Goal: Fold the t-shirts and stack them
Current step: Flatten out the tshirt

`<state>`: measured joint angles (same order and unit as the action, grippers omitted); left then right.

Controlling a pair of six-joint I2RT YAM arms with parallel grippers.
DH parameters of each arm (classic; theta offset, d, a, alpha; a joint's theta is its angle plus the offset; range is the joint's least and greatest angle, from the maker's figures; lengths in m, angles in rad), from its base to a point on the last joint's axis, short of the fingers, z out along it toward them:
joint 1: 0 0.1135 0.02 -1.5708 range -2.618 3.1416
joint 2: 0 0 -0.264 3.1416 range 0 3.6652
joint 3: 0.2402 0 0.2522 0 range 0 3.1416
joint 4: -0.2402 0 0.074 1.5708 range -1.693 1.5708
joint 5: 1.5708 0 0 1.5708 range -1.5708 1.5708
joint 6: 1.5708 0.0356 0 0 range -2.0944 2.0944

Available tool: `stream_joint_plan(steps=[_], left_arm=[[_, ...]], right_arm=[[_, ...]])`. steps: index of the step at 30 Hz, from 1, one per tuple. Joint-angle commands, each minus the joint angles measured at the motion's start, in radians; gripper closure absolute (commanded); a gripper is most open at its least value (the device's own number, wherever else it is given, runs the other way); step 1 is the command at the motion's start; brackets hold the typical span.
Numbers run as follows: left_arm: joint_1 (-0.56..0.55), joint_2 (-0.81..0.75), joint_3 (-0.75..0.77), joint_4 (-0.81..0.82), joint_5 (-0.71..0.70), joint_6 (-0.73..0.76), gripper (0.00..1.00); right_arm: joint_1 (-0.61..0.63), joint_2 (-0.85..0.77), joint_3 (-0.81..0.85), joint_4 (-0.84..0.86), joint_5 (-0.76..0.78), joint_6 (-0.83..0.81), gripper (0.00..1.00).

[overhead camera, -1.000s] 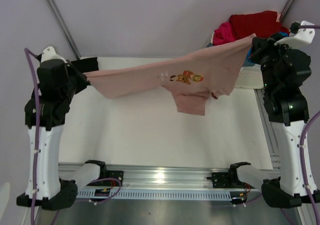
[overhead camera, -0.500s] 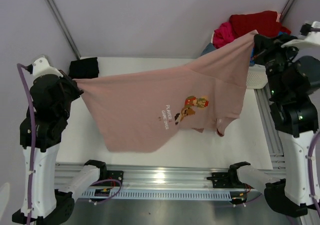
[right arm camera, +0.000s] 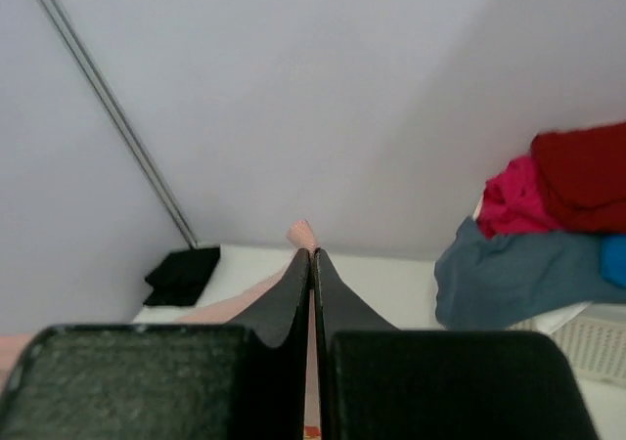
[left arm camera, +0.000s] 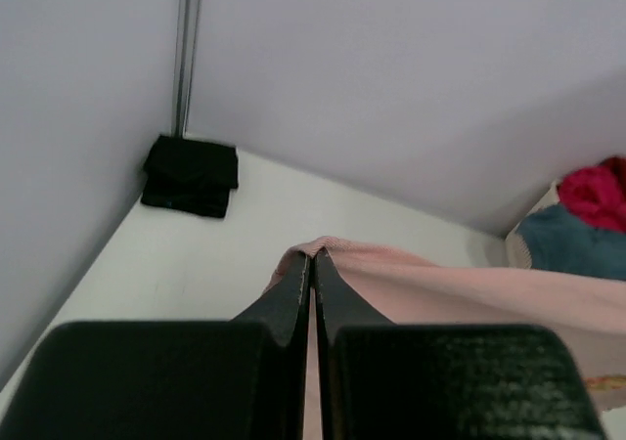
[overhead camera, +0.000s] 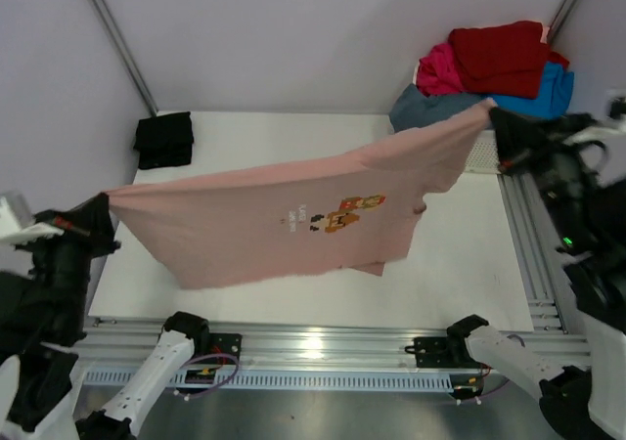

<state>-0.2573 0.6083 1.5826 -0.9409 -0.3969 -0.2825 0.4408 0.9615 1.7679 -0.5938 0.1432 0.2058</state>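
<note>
Left end effector point(overhead camera: 102, 206) and right end effector point(overhead camera: 492, 118) are each clenched on an opposite corner of the pink t-shirt point(overhead camera: 293, 220), which hangs stretched between them above the desk point(overhead camera: 293, 132). To lay it flat, lower both together at even tension. From the left wrist, the left end effector point(left arm camera: 313, 256) has its tips pressed together on the pink edge, with the black t-shirt point(left arm camera: 191, 174) far ahead to its left. From the right wrist, the right end effector point(right arm camera: 311, 254) likewise pinches a pink tip, with the heap of t-shirts point(right arm camera: 518, 269) ahead to its right.
</note>
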Motion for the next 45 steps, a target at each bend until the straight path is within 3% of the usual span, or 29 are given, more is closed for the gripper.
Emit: stream_joint_plan(steps=[1,10,22,27,32,35,40,45], left_arm=[[-0.016,-0.076,0.03,0.083,-0.042,0.083,1.0],[-0.025,-0.297,-0.148,0.355,0.006,0.158,1.0],[-0.025,-0.191,-0.208,0.37,-0.163,0.177,0.99],[-0.025,0.011,-0.252,0.379,-0.183,0.187,1.0],[-0.025,0.213,-0.412,0.536,-0.284,0.195,0.99],[-0.023,0.421,-0.4,0.539,-0.332,0.166,0.99],[-0.025,0.75,-0.26,0.447,-0.462,0.115,1.0],[-0.025,0.86,-0.197,0.373,-0.482,0.062,1.0]], right_arm=[[0.03,-0.165,0.071,0.041,0.12,-0.117,1.0],[0.015,-0.397,-0.047,0.215,0.234,-0.324,1.0],[0.061,-0.37,-0.306,0.36,0.344,-0.422,1.0],[0.084,-0.252,-0.522,0.491,0.44,-0.476,1.0],[0.093,-0.013,-0.68,0.759,0.535,-0.548,1.0],[0.056,0.124,-0.647,0.773,0.515,-0.504,1.0],[-0.06,0.445,-0.406,0.605,0.435,-0.313,1.0],[-0.027,0.572,-0.392,0.621,0.383,-0.307,1.0]])
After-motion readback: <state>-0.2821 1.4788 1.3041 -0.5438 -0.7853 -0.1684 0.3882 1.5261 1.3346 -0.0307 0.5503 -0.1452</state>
